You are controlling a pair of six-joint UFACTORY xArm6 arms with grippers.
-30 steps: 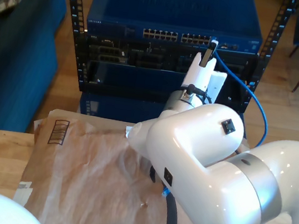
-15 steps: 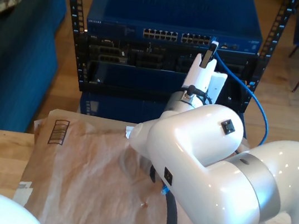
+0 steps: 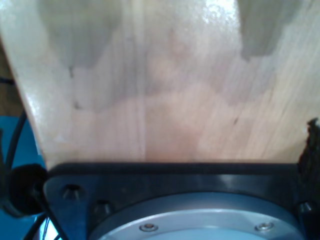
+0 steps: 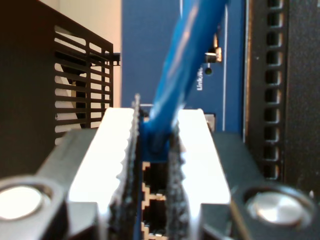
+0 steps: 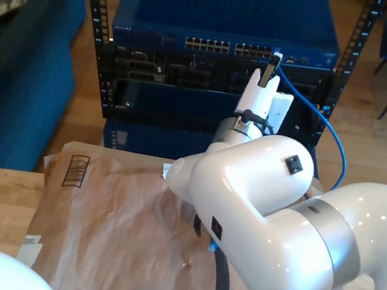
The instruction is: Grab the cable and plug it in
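— Where is the cable (image 4: pixel 192 60) now?

— Pinched between the ribbed pads (image 4: pixel 131 150) of my second gripper (image 5: pixel 270 67). Its blue boot sits in the narrow slot between them, and the cord runs away from my fingertips across the blue network switch (image 5: pixel 227 19). From the exterior view it loops out from my fingers, down past the black rack rail (image 5: pixel 325 99).

— And the sockets?

— The row of ports (image 4: pixel 155 192) lies directly ahead of my fingertips, visible through the gap between my pads. Whether the plug's tip is already entering one, I cannot tell.

— How do you seat it well?

— I judge it needs a straight push along the plug's own axis, clamp firm so the boot doesn't twist, and no sideways drift that could catch the edge of the port.

— Your pose?

— My second arm reaches forward over the crumpled brown paper (image 5: pixel 117 214), wrist stretched toward the switch face, fingers angled up at the port row.

— Your first gripper?

— Its camera looks at a pale wooden surface (image 3: pixel 160 100); its fingers are wide open.
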